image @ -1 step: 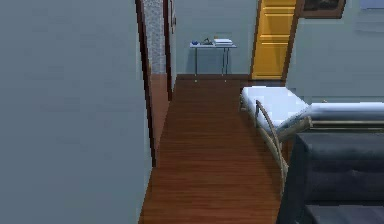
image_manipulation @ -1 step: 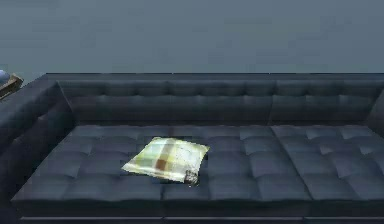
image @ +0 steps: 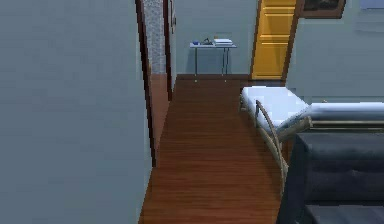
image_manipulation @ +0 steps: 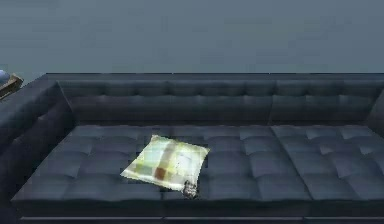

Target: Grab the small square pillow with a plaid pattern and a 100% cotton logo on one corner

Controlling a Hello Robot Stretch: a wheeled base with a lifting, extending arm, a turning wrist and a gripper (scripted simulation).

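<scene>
A small square pillow (image_manipulation: 167, 160) with a pale green and cream plaid pattern lies flat on the seat of a dark tufted sofa (image_manipulation: 250, 110), a little left of the middle in the arm side view. A small dark-and-white patch sits at its near right corner. The sofa's dark end (image: 335, 180) stands at the forward view's lower right.
Ahead runs a wood-floored passage (image: 210, 140) between a grey wall (image: 70, 110) at the left and a white bed (image: 275, 105) at the right. A small grey table (image: 212, 50) with things on it and an orange door (image: 273, 40) stand at the far end.
</scene>
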